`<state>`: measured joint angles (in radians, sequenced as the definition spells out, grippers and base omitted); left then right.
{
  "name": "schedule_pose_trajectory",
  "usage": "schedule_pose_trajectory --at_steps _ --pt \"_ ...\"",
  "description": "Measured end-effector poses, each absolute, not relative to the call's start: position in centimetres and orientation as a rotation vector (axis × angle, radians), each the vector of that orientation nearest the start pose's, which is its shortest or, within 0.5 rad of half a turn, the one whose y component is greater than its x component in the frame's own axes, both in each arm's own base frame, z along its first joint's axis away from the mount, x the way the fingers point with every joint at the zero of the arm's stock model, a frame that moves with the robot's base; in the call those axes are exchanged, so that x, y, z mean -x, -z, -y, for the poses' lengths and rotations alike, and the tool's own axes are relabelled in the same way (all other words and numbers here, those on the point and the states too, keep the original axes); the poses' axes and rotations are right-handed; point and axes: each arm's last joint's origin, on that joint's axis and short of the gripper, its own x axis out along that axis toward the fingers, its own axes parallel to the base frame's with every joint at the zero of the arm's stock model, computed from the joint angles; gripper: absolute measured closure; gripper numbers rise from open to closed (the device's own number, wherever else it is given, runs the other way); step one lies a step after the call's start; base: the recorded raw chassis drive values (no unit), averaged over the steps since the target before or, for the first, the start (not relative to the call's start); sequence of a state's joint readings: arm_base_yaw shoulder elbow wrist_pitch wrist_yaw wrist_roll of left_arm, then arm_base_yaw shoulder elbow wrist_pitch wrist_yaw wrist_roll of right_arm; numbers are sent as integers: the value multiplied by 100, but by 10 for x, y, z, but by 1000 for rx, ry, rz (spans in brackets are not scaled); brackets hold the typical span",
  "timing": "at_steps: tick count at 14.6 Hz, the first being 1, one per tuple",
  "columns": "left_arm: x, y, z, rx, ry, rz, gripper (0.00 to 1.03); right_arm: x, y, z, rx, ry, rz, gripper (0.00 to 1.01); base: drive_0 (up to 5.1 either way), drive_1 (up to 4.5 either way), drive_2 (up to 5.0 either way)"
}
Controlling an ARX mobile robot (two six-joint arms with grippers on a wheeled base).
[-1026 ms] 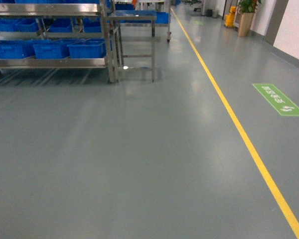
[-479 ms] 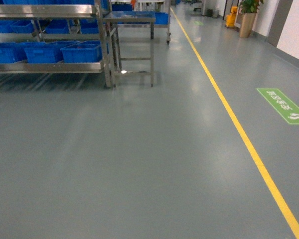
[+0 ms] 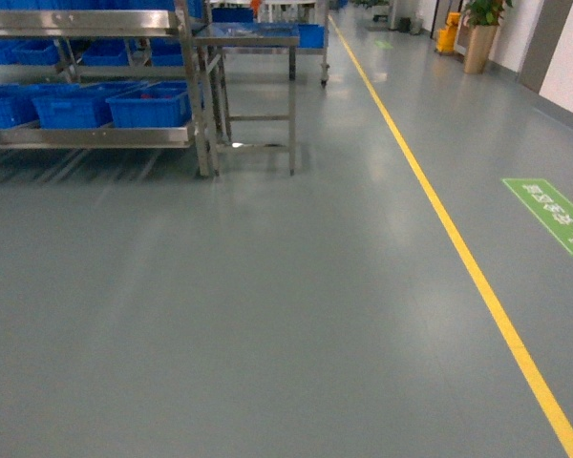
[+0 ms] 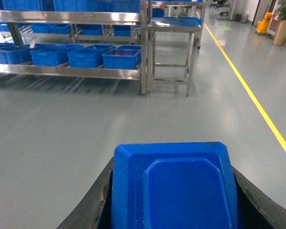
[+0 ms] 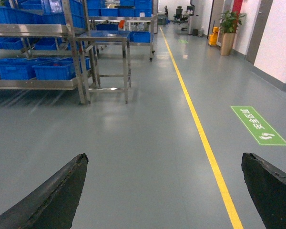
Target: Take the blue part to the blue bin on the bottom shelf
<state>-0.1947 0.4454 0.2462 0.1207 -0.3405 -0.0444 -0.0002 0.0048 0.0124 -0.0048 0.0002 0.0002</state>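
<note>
At the far left of the head view, the bottom shelf (image 3: 86, 136) with its blue bins (image 3: 148, 105) has been brought lower in frame, so the approach is judged under way. The blue part (image 4: 174, 188) is clamped between the left gripper (image 4: 174, 200) jaws. The right gripper (image 5: 164, 191) is spread wide, holding nothing.

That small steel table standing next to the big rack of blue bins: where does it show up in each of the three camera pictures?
Head view: the steel side table is at upper left of centre, just right of the rack.
Left wrist view: upper right of centre, beyond the blue part held in the left gripper.
Right wrist view: upper left.
Shared landmark: the yellow floor line runs to its right in every view.
</note>
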Motion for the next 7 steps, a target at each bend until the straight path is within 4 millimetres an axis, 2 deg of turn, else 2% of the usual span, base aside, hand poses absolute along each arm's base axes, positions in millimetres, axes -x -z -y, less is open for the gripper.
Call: schedule_pose_trajectory --at_steps 7 --pt "-128 -220 15 23 -148 -74 59 -97 -167 0 0 0 3 3 -198 -198 -198"
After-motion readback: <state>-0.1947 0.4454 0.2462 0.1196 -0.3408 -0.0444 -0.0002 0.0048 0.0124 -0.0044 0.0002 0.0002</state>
